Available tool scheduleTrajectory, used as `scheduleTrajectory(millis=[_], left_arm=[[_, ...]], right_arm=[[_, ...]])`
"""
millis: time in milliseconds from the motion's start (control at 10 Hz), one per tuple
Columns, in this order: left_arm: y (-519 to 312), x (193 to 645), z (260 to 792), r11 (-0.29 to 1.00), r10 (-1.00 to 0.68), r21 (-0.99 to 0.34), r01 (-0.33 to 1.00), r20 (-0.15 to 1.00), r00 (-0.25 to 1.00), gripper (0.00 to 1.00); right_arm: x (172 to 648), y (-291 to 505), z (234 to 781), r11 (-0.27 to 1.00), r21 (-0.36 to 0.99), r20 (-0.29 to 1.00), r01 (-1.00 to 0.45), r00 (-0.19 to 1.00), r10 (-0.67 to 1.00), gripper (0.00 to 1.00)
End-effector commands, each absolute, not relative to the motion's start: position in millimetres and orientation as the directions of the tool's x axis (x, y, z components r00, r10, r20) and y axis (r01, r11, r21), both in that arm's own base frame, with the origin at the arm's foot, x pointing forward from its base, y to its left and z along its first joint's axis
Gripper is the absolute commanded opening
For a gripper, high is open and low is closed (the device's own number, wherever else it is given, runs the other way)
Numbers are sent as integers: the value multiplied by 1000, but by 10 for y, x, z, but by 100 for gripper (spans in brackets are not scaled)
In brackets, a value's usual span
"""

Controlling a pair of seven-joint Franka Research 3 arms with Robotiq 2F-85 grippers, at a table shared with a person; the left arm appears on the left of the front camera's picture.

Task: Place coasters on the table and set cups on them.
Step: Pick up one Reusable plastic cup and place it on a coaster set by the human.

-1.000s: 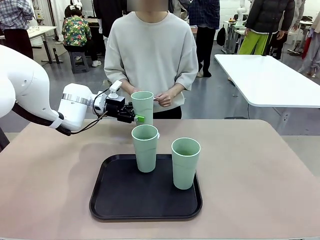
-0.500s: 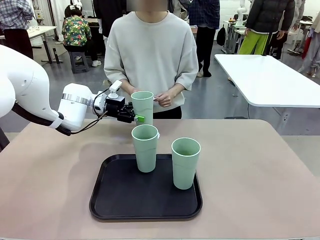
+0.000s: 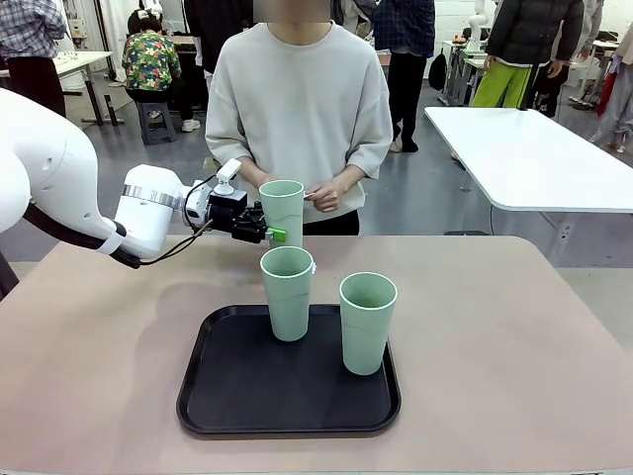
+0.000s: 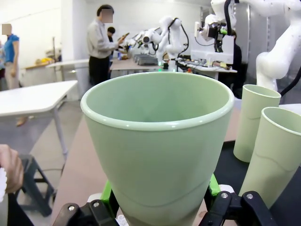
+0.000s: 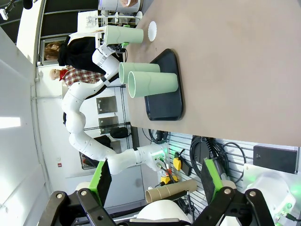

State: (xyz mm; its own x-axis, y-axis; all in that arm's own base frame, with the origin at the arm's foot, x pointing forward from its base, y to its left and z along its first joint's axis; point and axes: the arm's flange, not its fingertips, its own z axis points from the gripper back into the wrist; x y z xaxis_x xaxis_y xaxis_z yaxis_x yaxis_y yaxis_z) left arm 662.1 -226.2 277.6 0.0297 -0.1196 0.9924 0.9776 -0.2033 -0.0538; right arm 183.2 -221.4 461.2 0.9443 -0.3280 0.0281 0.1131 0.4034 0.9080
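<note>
My left gripper [image 3: 263, 231] is shut on a pale green cup [image 3: 282, 206], holding it upright over the far side of the beige table [image 3: 514, 336], in front of the person. In the left wrist view this cup [image 4: 157, 136] sits between my green pads [image 4: 107, 195]. Two more cups [image 3: 287, 293] [image 3: 367, 323] stand on the black tray [image 3: 237, 396]. In the right wrist view a white coaster [image 5: 153, 31] lies on the table next to the held cup [image 5: 124, 35]. My right gripper [image 5: 155, 188] stands open, far from the cups.
The person stands at the far edge, one hand [image 3: 322, 197] close to the held cup, with something small and white in it. A white-topped table [image 3: 534, 158] stands at the back right. Bare tabletop lies to the left and right of the tray.
</note>
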Motion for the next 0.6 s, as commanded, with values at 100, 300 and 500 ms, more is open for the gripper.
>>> scheduleTrajectory(millis=[100, 300, 500], left_arm=[[-2262, 6621, 2776, -203, -120, -54, 978, 992, 30, 85], [-2321, 6755, 2722, -201, -144, -14, 979, 989, -15, 85], [-2413, 6843, 2617, -191, -183, -18, 981, 983, -18, 85]], right_arm=[[1840, -2215, 4608, 391, 916, 44, 92, 944, -327, 100], [1840, -2215, 4608, 391, 916, 44, 92, 944, -327, 100], [1840, -2215, 4608, 391, 916, 44, 92, 944, -327, 100]])
